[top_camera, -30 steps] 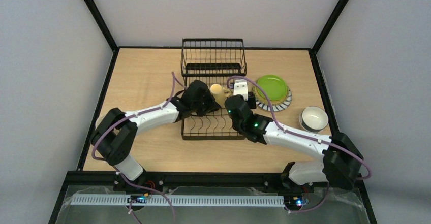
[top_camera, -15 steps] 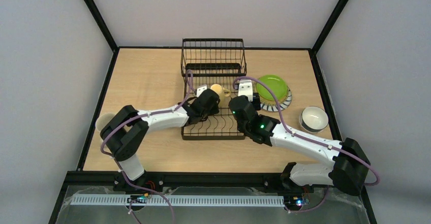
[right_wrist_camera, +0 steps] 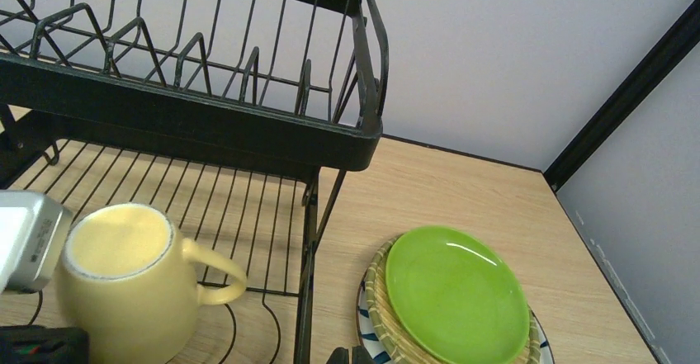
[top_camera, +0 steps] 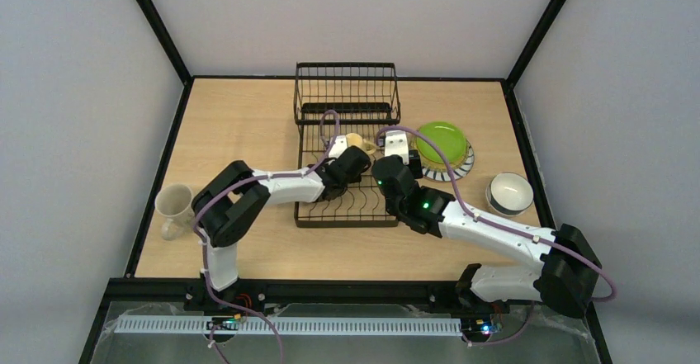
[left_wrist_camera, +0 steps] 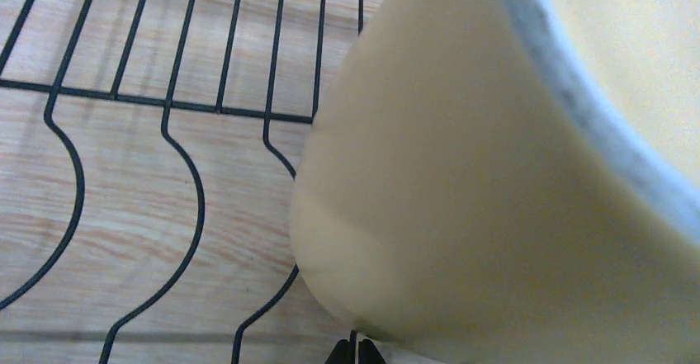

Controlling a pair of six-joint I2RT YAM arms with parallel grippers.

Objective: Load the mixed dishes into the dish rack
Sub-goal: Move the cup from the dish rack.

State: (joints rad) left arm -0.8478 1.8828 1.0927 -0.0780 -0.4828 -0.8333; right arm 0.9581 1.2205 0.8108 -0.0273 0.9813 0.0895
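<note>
Left gripper (left_wrist_camera: 351,352), pressed together and empty, hovers just behind the pale yellow mug (right_wrist_camera: 124,286), which stands upside down on the dish rack's (right_wrist_camera: 206,125) lower wires. A sideways swing could topple it. Right gripper (right_wrist_camera: 351,354), likewise pressed together, has the mug ahead-left.

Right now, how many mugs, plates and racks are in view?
Mugs: 2 (pale yellow mug, cream mug)
Plates: 3 (lime green plate, tan plate, striped plate)
Dish rack: 1
Total: 6
</note>
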